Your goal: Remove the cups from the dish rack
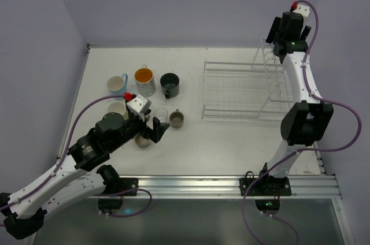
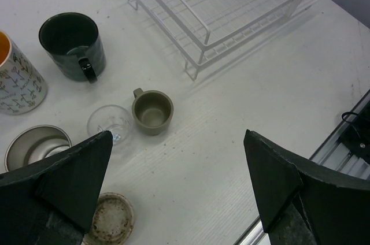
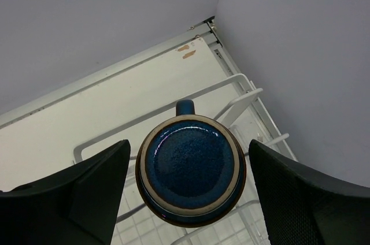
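Observation:
The white wire dish rack (image 1: 240,92) stands at the right of the table. A navy cup (image 3: 191,170) sits upside down on its upright section (image 3: 243,92), base toward the right wrist camera. My right gripper (image 1: 280,45) hovers over it, open, a finger on each side and apart from the cup (image 3: 188,148). Unloaded cups stand on the left: light blue (image 1: 117,84), patterned with orange inside (image 1: 144,81), black (image 1: 169,85), clear glass (image 1: 161,115) and olive-brown (image 1: 177,119). My left gripper (image 1: 154,130) is open and empty above the table (image 2: 179,181).
A pale cup (image 1: 117,108) and a speckled beige cup (image 2: 113,219) sit under my left arm, beside a grey metallic cup (image 2: 34,144). The rack's flat section (image 2: 231,8) holds nothing. An aluminium rail (image 1: 231,186) runs along the near edge. Walls close the back and sides.

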Action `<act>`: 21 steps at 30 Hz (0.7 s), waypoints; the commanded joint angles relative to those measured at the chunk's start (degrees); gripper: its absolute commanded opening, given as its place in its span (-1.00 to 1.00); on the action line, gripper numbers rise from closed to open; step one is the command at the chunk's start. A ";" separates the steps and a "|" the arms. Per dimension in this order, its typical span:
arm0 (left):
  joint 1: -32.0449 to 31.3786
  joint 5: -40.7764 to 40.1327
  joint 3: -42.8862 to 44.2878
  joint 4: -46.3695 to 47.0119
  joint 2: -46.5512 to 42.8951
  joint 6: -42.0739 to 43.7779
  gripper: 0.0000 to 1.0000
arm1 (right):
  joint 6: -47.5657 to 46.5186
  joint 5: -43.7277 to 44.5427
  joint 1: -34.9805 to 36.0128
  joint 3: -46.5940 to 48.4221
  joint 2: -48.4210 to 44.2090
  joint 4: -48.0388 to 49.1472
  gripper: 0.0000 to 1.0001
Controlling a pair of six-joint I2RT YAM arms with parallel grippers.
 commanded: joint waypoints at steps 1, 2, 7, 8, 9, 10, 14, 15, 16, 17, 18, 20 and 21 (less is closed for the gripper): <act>0.59 1.08 -0.14 2.03 0.42 1.46 1.00 | -1.56 -1.40 -0.07 2.72 0.91 0.30 0.69; 0.85 0.99 -0.05 2.03 0.51 1.37 1.00 | -1.48 -1.40 -0.07 2.37 1.00 0.64 0.68; 1.20 1.16 -0.05 1.94 1.12 1.46 1.00 | -1.12 -1.13 -0.07 0.17 -0.48 3.01 0.43; 1.20 1.16 -0.05 2.03 1.12 1.55 1.00 | -1.04 -1.05 -0.07 -0.18 -0.84 3.63 0.27; 1.29 1.08 -0.05 2.03 1.21 1.46 1.00 | -0.95 -0.96 -0.07 -0.36 -1.19 3.90 0.16; 1.55 1.08 -0.05 2.03 1.30 1.46 1.00 | -0.86 -0.87 -0.07 -0.53 -1.98 4.60 0.06; 1.90 1.16 -0.14 2.12 1.56 1.46 1.00 | -0.42 -0.87 0.02 -0.80 -4.26 6.18 -0.26; 1.99 1.16 -0.14 2.12 1.65 1.46 1.00 | -0.25 -0.87 -0.07 -0.71 -4.79 6.53 -0.34; 2.17 0.99 -0.14 2.12 1.82 1.37 1.00 | -0.07 -0.96 -0.07 -0.80 -5.41 6.88 -0.37; 2.17 0.99 -0.14 2.20 2.00 1.37 1.00 | 0.54 -1.57 -0.07 -0.88 -6.81 7.41 -0.39; 2.26 0.99 -0.14 2.20 2.17 1.37 1.00 | 0.98 -2.01 0.02 -1.06 -7.60 7.59 -0.42; 2.26 1.08 0.04 2.38 2.79 1.20 1.00 | 3.35 -3.84 0.02 -2.63 -9.71 8.99 -0.42; 2.26 1.16 0.12 2.38 3.14 1.11 1.00 | 4.40 -4.73 0.19 -3.95 -12.94 9.95 -0.42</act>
